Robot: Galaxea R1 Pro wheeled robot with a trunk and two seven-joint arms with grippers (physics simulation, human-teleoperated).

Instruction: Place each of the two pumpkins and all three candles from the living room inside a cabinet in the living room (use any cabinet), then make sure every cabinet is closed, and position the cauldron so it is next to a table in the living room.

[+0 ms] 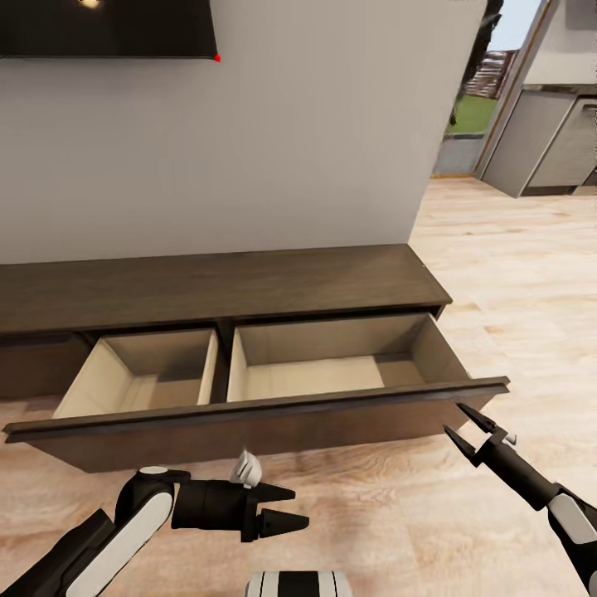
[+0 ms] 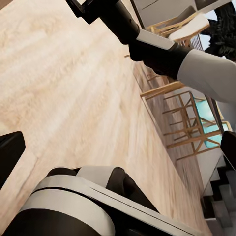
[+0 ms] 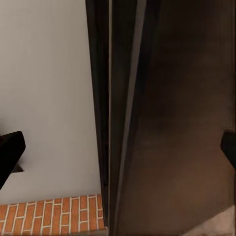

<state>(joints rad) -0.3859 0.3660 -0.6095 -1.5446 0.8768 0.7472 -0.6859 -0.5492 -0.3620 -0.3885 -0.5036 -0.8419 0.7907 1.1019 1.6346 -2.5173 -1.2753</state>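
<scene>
The cabinet stands against the grey wall in front of me, and its long drawer front is pulled out, so I see two pale wooden compartments, both with nothing inside. My right gripper is released, with its two fingers spread just beside the right end of the drawer front, and holds nothing. My left gripper hangs low over the wooden floor, pointing to the right, also released and not grasping anything.
</scene>
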